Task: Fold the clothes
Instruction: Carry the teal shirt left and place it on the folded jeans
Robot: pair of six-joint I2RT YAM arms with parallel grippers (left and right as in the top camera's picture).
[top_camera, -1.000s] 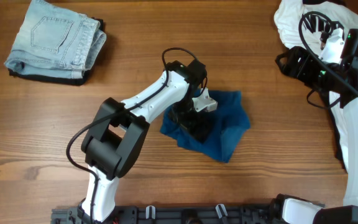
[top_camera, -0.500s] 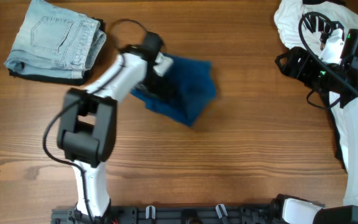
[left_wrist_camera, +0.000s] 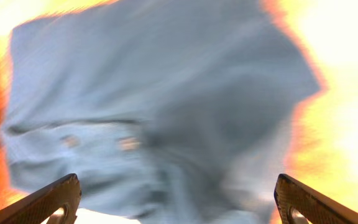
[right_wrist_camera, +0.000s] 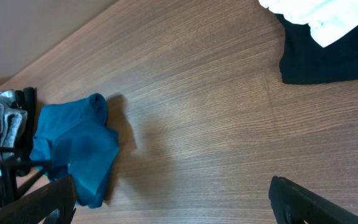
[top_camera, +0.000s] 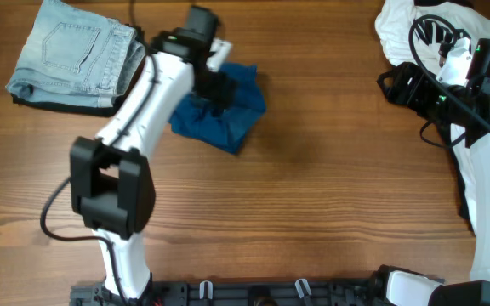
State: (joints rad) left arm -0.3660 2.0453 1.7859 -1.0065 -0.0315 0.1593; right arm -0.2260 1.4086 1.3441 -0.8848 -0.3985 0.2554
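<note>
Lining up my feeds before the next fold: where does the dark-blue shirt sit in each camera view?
Overhead: dark-blue shirt bunched upper left of centre.
Left wrist: fills most of the frame, blurred and washed out.
Right wrist: lower left.
Shared landmark: white shirt, top right in overhead and right wrist.

left hand (top_camera: 218, 82) + blue shirt (top_camera: 228, 119) | moved up-left | toward jeans (top_camera: 75, 55)

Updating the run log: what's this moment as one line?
left fingers: open, over blue shirt | right fingers: open, empty | blue shirt: crumpled, near jeans | white shirt: bunched
</note>
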